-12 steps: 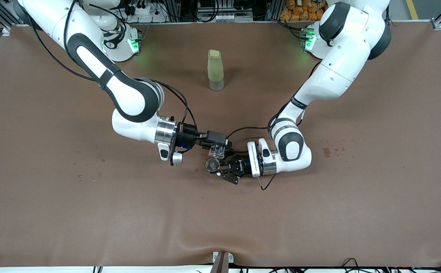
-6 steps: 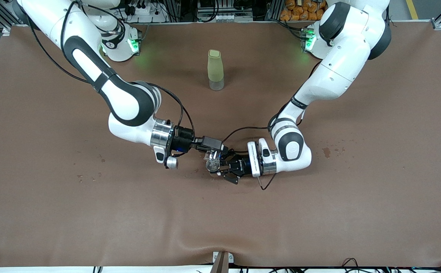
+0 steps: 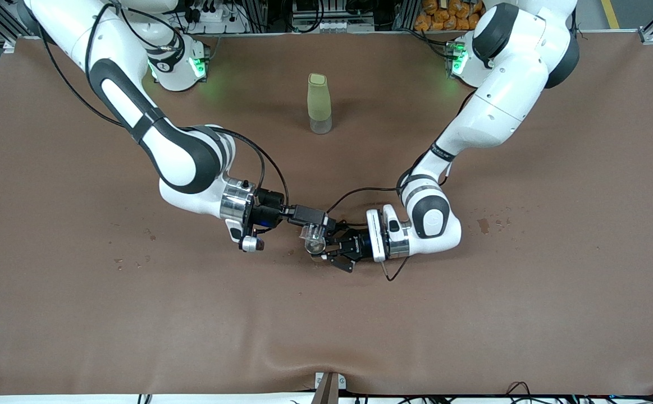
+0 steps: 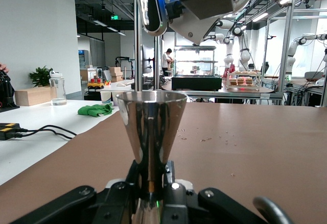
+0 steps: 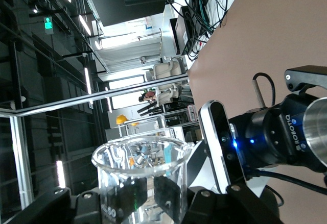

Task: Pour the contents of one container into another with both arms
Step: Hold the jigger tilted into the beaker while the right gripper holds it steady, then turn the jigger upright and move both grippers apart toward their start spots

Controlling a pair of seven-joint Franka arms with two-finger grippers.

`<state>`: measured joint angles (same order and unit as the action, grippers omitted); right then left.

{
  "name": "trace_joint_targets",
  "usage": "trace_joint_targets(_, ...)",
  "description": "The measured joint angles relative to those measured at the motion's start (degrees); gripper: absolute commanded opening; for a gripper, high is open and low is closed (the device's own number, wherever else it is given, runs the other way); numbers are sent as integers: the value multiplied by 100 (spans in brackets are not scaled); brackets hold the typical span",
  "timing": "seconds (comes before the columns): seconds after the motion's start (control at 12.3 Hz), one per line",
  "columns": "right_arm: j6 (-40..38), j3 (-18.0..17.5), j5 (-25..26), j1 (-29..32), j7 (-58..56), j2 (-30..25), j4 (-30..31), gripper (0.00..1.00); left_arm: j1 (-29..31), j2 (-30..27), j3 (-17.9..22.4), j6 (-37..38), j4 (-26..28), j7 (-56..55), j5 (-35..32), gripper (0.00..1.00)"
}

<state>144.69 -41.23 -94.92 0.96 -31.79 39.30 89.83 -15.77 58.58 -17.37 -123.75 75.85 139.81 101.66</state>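
Glass cup (image 3: 313, 238): I see the tiny clear cup tipped over the jigger's mouth, clamped in my right end effector (image 3: 316, 229); in the right wrist view its rim (image 5: 140, 155) shows between the black fingers.
Jigger (image 3: 316, 247): silvery and hourglass-shaped, it stands upright, gripped at its narrow waist by my left end effector (image 3: 328, 251); the left wrist view shows its upper cone (image 4: 152, 124) rising from the pinched fingers.
Position: both end effectors meet high over the middle of the tabletop (image 3: 135, 314), the cup well above the jigger's rim.
Bottle (image 3: 319, 103): pale green with a clear base, upright, farther from the front camera, between the two arm bases.
Surface: brown covering, slightly wrinkled at the camera edge; I see dark spots (image 3: 483, 225) toward the left arm's end and small flecks (image 3: 119, 261) toward the right arm's end.
Room: the left wrist view shows a bright hall with white benches (image 4: 46, 127), a green cloth (image 4: 95, 110) and other robot arms (image 4: 237, 55).
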Motion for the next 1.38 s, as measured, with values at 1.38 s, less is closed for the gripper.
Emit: trace_joint_targets(1.38,-175,490,518,-5,-2371,18,12,0,195,0,49,363,59,25,-220,0)
